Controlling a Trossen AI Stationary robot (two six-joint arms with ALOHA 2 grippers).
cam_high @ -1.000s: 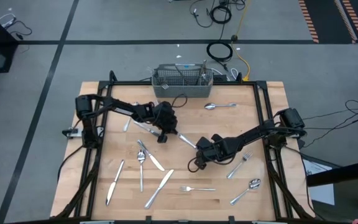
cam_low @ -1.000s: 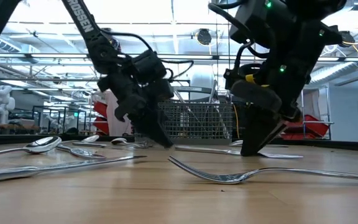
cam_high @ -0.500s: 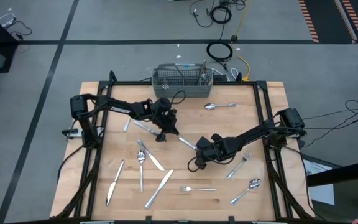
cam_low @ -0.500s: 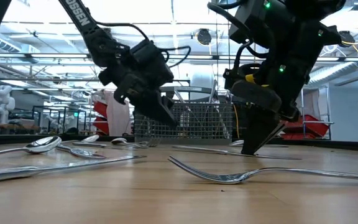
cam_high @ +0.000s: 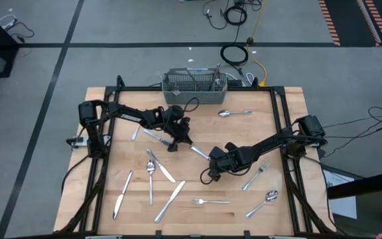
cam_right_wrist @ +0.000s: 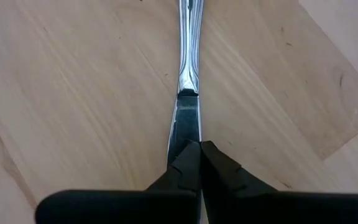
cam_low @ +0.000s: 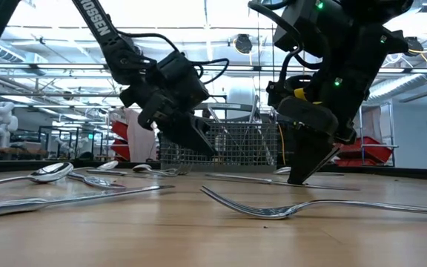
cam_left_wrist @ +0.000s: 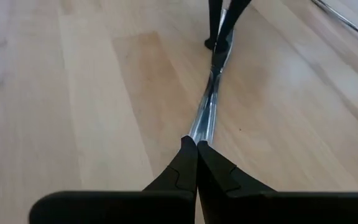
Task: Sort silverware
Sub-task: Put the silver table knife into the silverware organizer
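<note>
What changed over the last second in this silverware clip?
The left end effector, shut, rose off the table. The right end effector closed, tips down on the blade of the knife. The knife and the other silverware stayed put.

Your widest bare patch of counter (cam_high: pixel 257 136) lies at the right rear, between the lone spoon (cam_high: pixel 234 113) near the basket (cam_high: pixel 194 85) and the right arm. The middle is crowded: the left hand (cam_high: pixel 176 143) is raised above the one knife that the right hand (cam_high: pixel 212 159) pinches, which bars the way between them. On the left, knives and a spoon lie close together, leaving only narrow lanes. The front centre has a fork (cam_high: pixel 209 201); right front has a fork (cam_high: pixel 256 175) and a spoon (cam_high: pixel 264 202).
</note>
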